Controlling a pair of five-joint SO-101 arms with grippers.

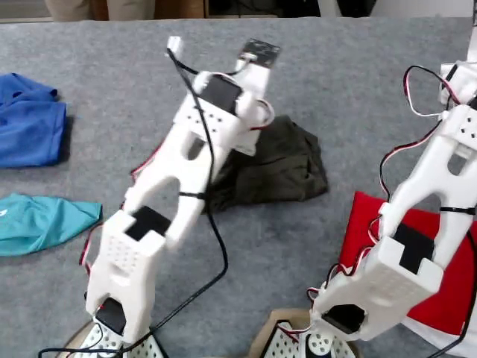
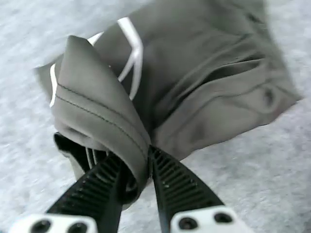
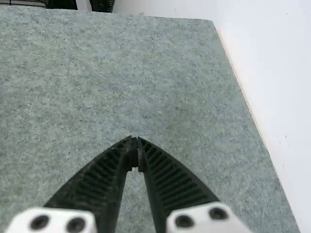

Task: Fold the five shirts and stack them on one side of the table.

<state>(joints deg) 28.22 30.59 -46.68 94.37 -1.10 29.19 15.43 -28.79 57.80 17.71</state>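
Observation:
A dark olive shirt [image 1: 287, 160] lies crumpled in the middle of the grey table [image 1: 358, 67], partly under the left arm. In the left wrist view my left gripper [image 2: 141, 162] is shut on a stitched hem of this olive shirt [image 2: 204, 82], which carries a white print, and the pinched fold stands up above the fingers. A folded red shirt [image 1: 440, 291] lies at the near right under the right arm. A blue shirt [image 1: 30, 123] and a teal shirt [image 1: 37, 220] lie at the left edge. My right gripper [image 3: 134, 148] is shut and empty over bare felt.
The table's right edge [image 3: 233, 73] runs close beside the right gripper, with a white surface beyond it. A bit of white cloth [image 1: 421, 332] shows under the red shirt. Black cable [image 1: 216, 239] hangs from the left arm. Bare felt spans the far side.

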